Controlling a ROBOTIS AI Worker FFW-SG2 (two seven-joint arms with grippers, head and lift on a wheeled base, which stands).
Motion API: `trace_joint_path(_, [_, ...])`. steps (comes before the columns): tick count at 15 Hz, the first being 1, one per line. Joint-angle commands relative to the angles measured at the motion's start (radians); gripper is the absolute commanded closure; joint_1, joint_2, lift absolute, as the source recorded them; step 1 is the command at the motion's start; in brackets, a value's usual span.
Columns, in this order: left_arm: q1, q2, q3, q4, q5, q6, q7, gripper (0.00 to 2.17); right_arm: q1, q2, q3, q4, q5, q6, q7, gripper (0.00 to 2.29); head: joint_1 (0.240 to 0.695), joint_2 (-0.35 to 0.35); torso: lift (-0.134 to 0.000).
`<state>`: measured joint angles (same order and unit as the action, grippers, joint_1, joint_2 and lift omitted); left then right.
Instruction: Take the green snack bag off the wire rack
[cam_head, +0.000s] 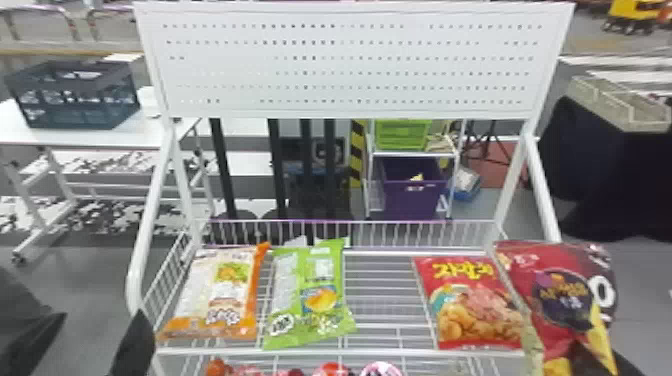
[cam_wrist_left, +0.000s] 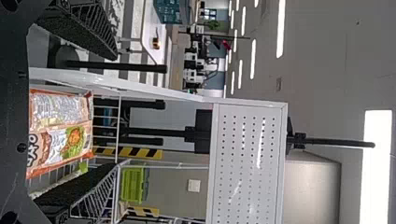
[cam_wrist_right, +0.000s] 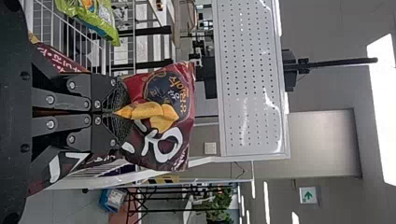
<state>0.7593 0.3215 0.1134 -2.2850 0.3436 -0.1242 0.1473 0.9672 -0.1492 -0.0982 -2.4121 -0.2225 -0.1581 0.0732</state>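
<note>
Head view: the glossy green snack bag (cam_head: 305, 295) lies on the white wire rack (cam_head: 380, 352), just beside a white plastic bag with orange ends (cam_head: 225, 295). A bright red snack bag (cam_head: 470, 305) lies across a gap on its other side. In the left wrist view the left tool (cam_wrist_left: 114, 112) has its fingers spread wide; in the right wrist view the right tool (cam_wrist_right: 122, 113) pinches a plump dark red bag with yellow print (cam_wrist_right: 159, 95).

The likeliest fault is a wrong pick: the left tool seems lined up nearer the orange-ended bag, and closing there would take that one or both. A finger set down between such close neighbours could shove the green bag along the wires, or catch a tip in the grid. Slick film gripped only at an edge may slip. The right tool is occupied, so sending it for the green bag would first mean setting its load down; swung inward, that bulky load could sweep the bright red bag aside.
</note>
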Motion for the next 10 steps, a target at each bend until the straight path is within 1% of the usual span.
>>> trace_joint_path(1, [-0.002,0.001,0.0,0.001,0.0,0.001,0.0,0.07,-0.001,0.0,0.0,0.005,0.002,-0.005,0.0,2.24,0.499,0.0,0.0])
trace_joint_path(10, [-0.011,0.004,-0.006,0.004,-0.002,0.001,-0.002,0.07,-0.008,-0.001,0.0,0.028,-0.001,0.01,0.0,2.24,0.499,0.0,0.0])
